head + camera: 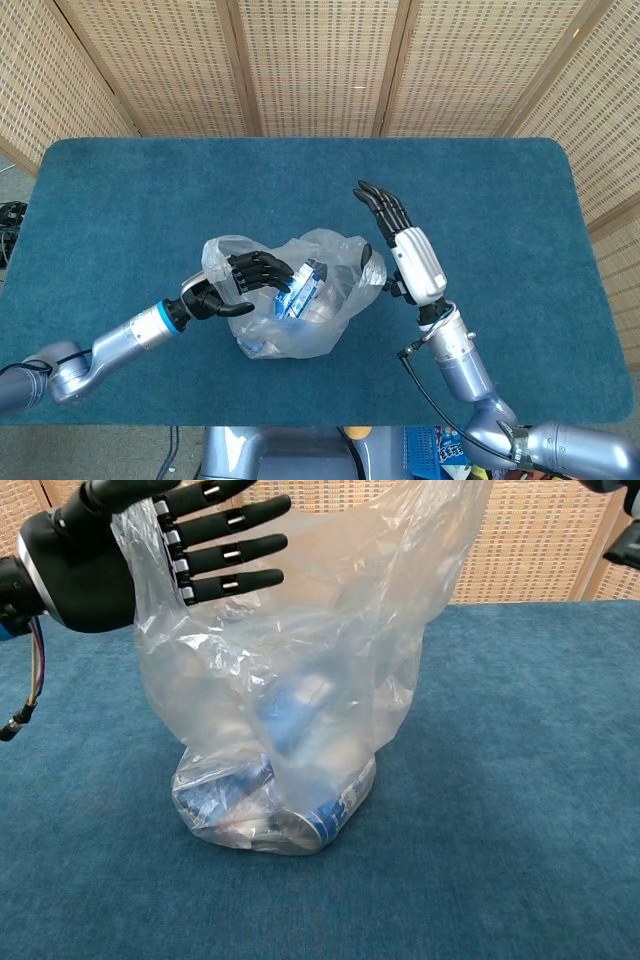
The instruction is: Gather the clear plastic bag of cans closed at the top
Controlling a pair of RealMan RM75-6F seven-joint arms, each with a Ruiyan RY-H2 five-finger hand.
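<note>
Cans (262, 810) sit low in our clear plastic bag (300, 680) mid-table (120, 190). Our left hand (150, 545) is open inside the left rim; our right hand (392, 225) hooks its thumb inside the other, fingers spread. Pulling unevenly could tip everything over.

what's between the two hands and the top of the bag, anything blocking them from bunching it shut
Nothing visible blocks them. The left hand already lies against the plastic bag at its upper left edge, and the right hand is at its upper right with fingers spread. Only bare blue table surrounds the bag; the cans sit low inside.
</note>
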